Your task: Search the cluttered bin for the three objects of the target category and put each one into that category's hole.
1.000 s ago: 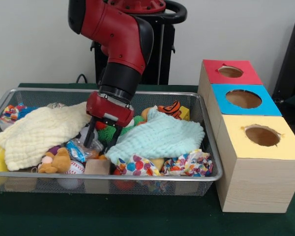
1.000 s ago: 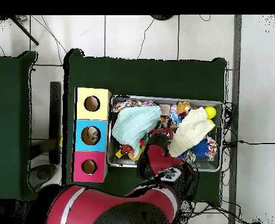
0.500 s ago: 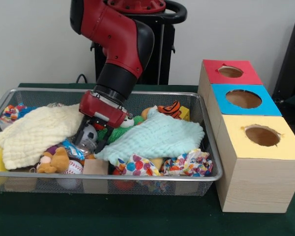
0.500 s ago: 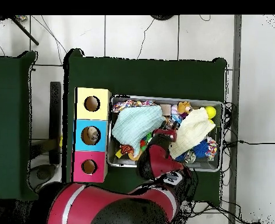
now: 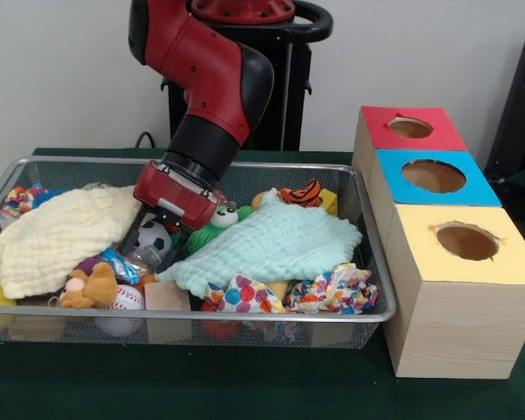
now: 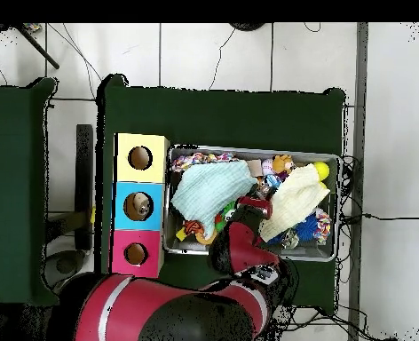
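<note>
My gripper (image 5: 150,245) sits low in the bin (image 5: 367,317) over a soccer-patterned ball (image 5: 155,237), between two cloths; its fingers are open.

bin (image 5: 245,317): silver wire mesh
cloths: pale yellow cloth (image 5: 57,234); mint green cloth (image 5: 276,245)
boxes: red-topped box (image 5: 409,129); blue-topped box (image 5: 435,178); yellow-topped box (image 5: 465,243)
worktop (image 5: 201,385): dark green
ball (image 5: 157,236): black and white
</note>
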You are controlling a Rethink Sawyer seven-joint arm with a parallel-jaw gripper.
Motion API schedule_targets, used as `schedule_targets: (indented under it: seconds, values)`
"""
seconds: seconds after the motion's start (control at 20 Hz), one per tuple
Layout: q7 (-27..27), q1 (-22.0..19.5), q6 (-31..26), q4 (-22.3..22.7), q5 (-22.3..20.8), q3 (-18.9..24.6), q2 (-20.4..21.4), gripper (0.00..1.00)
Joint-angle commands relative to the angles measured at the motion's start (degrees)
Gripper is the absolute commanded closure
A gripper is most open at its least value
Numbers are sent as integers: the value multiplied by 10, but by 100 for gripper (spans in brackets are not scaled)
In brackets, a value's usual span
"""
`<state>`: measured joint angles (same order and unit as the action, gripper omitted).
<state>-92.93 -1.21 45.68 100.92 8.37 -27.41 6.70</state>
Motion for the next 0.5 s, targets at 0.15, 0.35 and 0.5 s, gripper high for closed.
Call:
schedule_targets:
  seconds: [0.15, 0.35, 0.5]
  values:
    - [-208, -40, 65, 6, 42, 96, -40, 100]
    - [-214, -37, 69, 8, 45, 95, -39, 100]
    - [-221, -31, 76, 15, 49, 91, -39, 100]
